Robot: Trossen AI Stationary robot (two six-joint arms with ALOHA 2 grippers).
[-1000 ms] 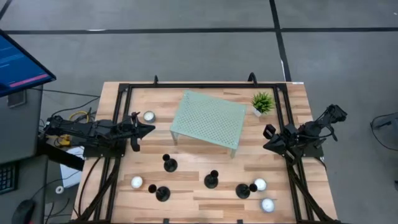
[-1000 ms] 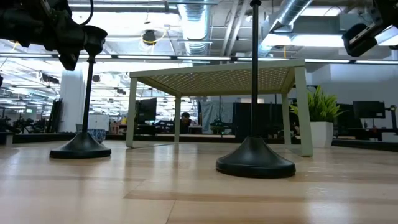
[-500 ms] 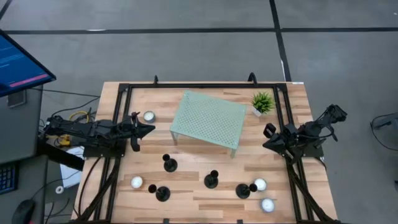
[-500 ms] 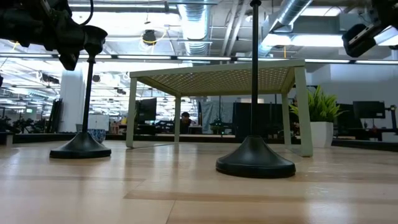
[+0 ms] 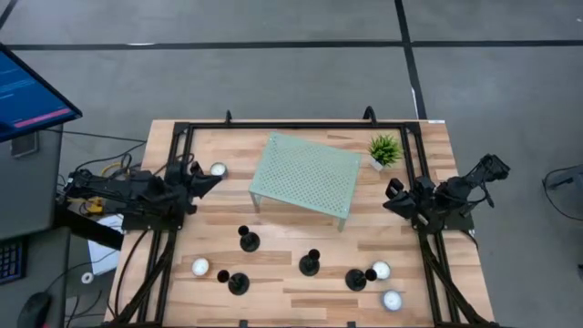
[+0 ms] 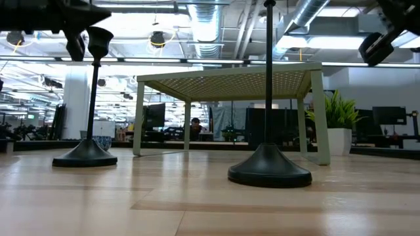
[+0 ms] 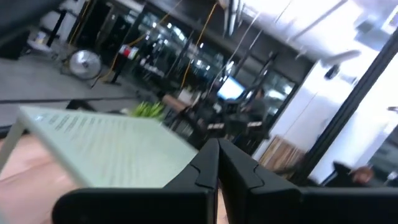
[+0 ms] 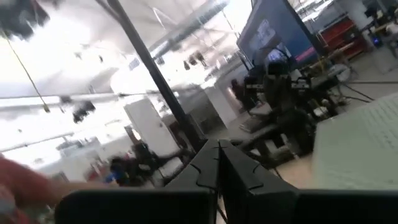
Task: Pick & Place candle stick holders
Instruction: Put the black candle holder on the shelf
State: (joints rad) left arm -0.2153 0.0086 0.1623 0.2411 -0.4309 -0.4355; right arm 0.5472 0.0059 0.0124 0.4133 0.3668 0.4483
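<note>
Pale wood planks make up the bench (image 5: 282,273), framed by a black metal rail, and the largest thing on it is a light green perforated riser shelf (image 5: 305,178), standing on four legs near the far middle. Left of the shelf, over the bench's left edge, the left arm lies low with its left pincer (image 5: 211,179) pressed fully shut and holding nothing, its tip pointing toward the shelf. Right of the shelf, over the right edge, the right arm is folded with its right pincer (image 5: 393,191) likewise shut and empty. A small green potted plant (image 5: 384,150) stands just beside the shelf's far right corner. All four black candle stick holders stand upright on the bench in front of the shelf, apart from both pincers: one (image 5: 248,240) nearest the shelf's front left leg, one (image 5: 311,264) before the shelf's front right side, one (image 5: 239,283) further forward to the left, and one (image 5: 356,280) further forward to the right. White tealight candles lie about: one (image 5: 218,169) just left of the shelf beside the left pincer's tip, one (image 5: 200,267) near the front-left holder, one (image 5: 381,271) touching or just beside the front-right holder, and one (image 5: 392,299) farthest from the shelf.
</note>
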